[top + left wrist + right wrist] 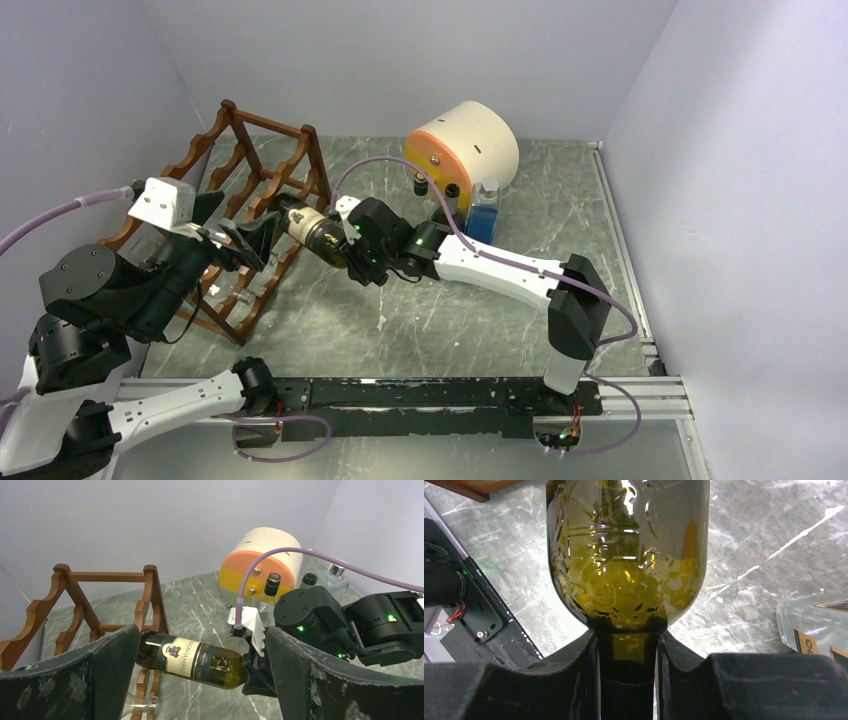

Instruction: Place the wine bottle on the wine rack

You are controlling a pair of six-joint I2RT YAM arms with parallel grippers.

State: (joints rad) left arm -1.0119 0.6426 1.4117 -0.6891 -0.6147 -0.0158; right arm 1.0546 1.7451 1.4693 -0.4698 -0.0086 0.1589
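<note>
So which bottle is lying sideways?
The green wine bottle with the cream label, held sideways by its neck in the right gripper. The clear bottle of blue liquid stands upright.

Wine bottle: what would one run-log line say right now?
wine bottle: horizontal, base toward wine rack | right gripper: shut on neck | left gripper: open

Cream-orange drum [470, 140], blue bottle [484, 212]

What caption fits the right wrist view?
Right claw clamped on the neck of a green wine bottle above marble tabletop.
</note>
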